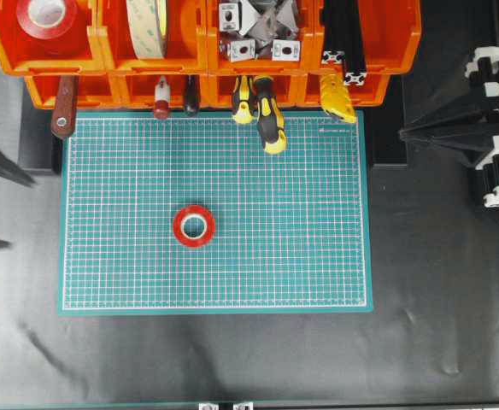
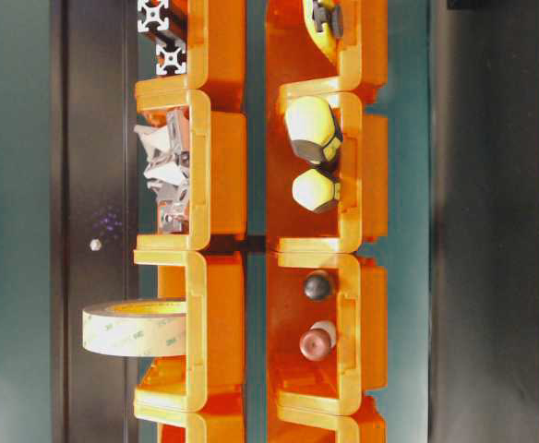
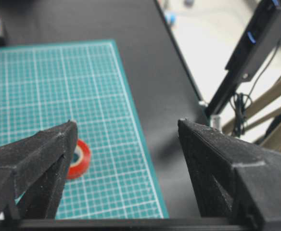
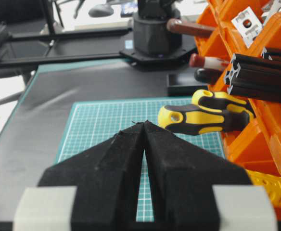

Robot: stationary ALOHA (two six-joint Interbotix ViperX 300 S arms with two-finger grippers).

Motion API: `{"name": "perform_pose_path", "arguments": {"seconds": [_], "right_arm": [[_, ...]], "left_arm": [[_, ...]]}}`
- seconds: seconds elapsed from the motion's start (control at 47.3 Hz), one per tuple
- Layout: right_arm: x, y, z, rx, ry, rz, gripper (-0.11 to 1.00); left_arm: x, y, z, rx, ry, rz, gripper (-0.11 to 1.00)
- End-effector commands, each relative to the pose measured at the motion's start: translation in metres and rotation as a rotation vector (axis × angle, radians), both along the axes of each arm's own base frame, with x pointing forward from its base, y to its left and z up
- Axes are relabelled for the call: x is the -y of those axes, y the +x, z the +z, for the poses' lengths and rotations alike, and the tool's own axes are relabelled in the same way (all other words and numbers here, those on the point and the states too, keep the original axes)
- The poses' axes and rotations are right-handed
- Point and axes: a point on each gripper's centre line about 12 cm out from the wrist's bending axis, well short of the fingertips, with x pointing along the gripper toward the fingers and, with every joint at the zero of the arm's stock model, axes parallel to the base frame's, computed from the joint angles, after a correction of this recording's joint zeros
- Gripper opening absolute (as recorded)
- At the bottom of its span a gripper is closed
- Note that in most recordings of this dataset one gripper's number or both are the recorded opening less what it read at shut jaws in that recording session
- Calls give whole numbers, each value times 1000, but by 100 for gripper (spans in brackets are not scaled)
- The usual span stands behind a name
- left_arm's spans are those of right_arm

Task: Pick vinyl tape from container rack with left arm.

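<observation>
A glossy red tape ring (image 1: 194, 225) with a white core lay on a teal cutting mat (image 1: 301, 248) ruled in white grid lines; the plastic bin rack (image 1: 198, 51) was bright orange — its screwdriver handles (image 1: 267, 111) yellow and black.

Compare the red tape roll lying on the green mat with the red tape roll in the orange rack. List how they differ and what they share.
The red roll on the green mat looks smaller; the red roll in the container rack looks wider. The mat roll lies in the open on the grid; the rack roll sits inside the upper-tier end compartment of the container rack. Through the mat roll's centre the green mat shows; the rack roll's centre looks white. Both are glossy red rings lying flat.
</observation>
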Motion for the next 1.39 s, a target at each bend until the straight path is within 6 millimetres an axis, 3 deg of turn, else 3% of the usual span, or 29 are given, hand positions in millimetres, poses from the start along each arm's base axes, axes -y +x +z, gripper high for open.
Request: {"name": "perform_pose_path", "arguments": {"seconds": [0.0,0.232,0.359,0.718,1.373], "right_arm": [[0,2,10,26,4,-2,1],[0,-1,15,49,9,-2,1],[0,-2,16,56,9,-2,1],[2,-4,23,97,1,-8,1],[0,-7,28,178,-13,2,1]], "left_arm": [[-9,-19,4,72,-20,17,79],[-26,-62,-1,215,-24,46,79],[-31,-70,-3,275,-10,62,79],[-25,-50,-20,305,32,48,79],[-24,-47,-16,375,-6,47,79]]}}
